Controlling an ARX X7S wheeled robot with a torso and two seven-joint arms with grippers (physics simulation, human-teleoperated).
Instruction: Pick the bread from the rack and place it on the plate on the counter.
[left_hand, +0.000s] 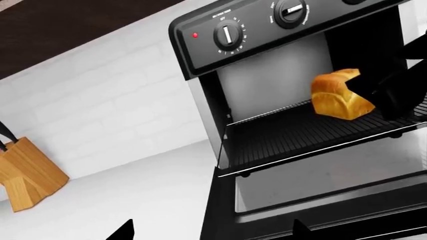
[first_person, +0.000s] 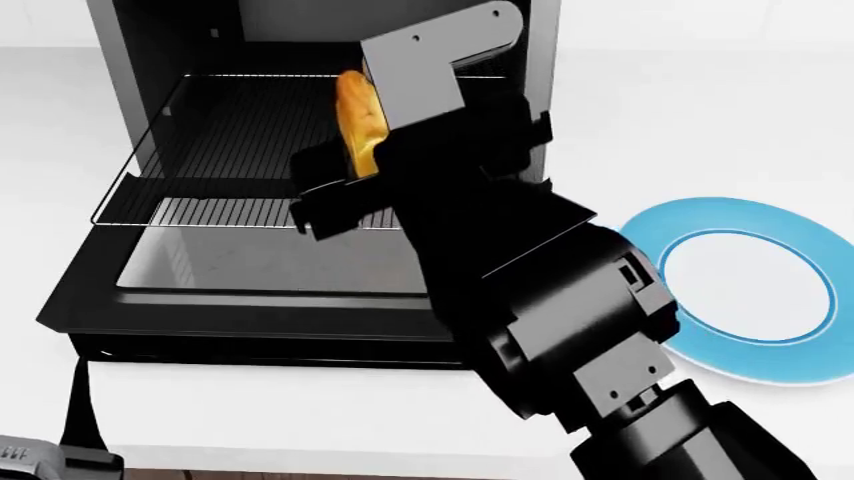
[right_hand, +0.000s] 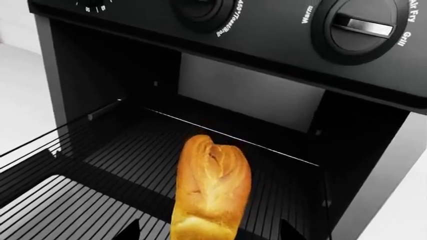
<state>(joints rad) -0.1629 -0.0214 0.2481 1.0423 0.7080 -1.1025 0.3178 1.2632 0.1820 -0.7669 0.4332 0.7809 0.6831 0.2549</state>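
Observation:
The bread (right_hand: 212, 192), a golden-orange loaf with a split top, stands on the silver wire rack (right_hand: 80, 200) pulled out of the oven. It also shows in the left wrist view (left_hand: 337, 95) and in the head view (first_person: 355, 120). My right gripper (right_hand: 210, 232) is open, one fingertip on each side of the loaf with a gap on both sides. My left gripper (left_hand: 212, 231) is open and empty, low in front of the oven's left side. The blue-rimmed plate (first_person: 643, 245) lies on the white counter (first_person: 667, 110) to the right of the oven.
The black oven door (first_person: 267, 270) hangs open and flat below the rack. The oven's control panel with knobs (left_hand: 227, 35) is above the opening. A wooden knife block (left_hand: 27, 175) stands on the counter left of the oven. My right arm (first_person: 534, 280) covers the oven's right side.

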